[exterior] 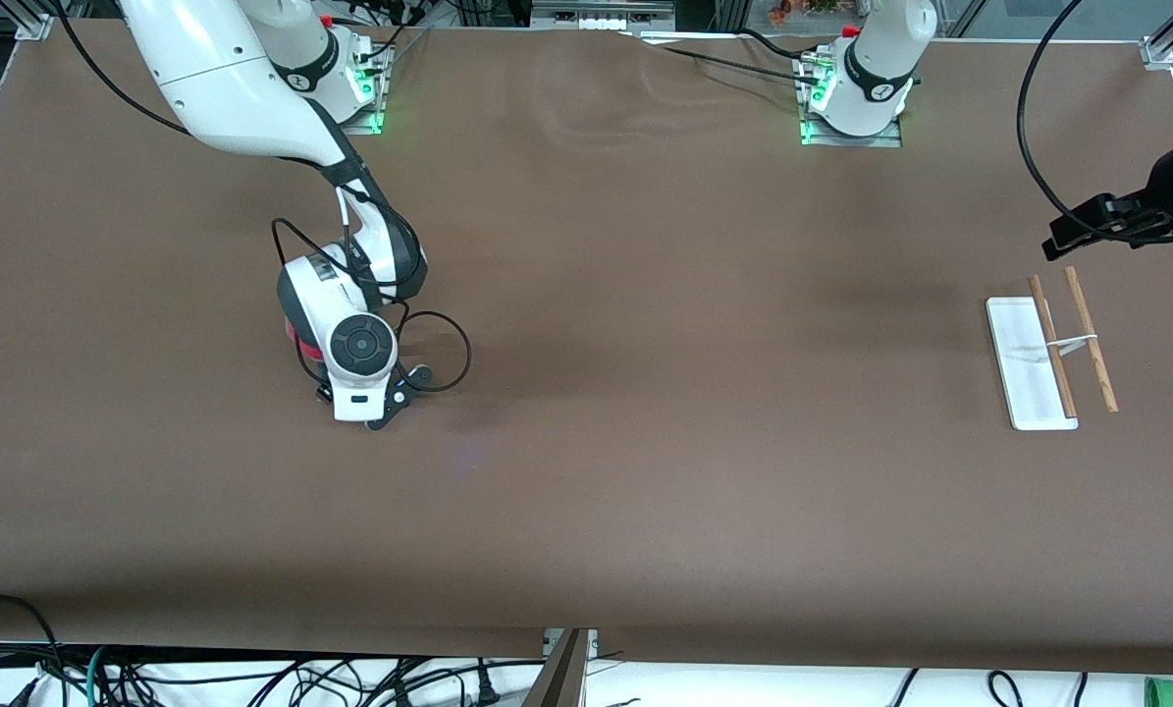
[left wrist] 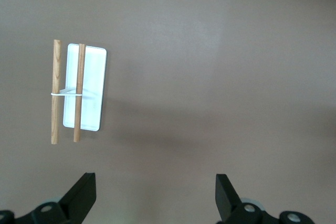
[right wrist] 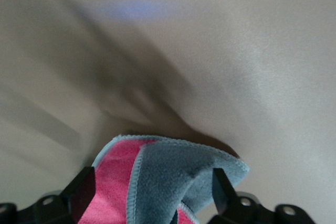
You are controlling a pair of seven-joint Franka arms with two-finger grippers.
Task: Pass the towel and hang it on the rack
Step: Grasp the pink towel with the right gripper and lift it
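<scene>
Two spread fingers (right wrist: 79,195) of the right gripper (right wrist: 149,195) straddle the towel (right wrist: 157,177), pink and grey, low over the counter (exterior: 586,491) toward the right arm's end. Left gripper (left wrist: 155,195), fingers wide, waits above the rack (exterior: 1052,358) at its own end.

Towel (right wrist: 157,182) cut off by right wrist view's lower edge; nearly all hidden under right arm from the front. Left pincer (exterior: 1101,231) partly cropped at frame edge.
</scene>
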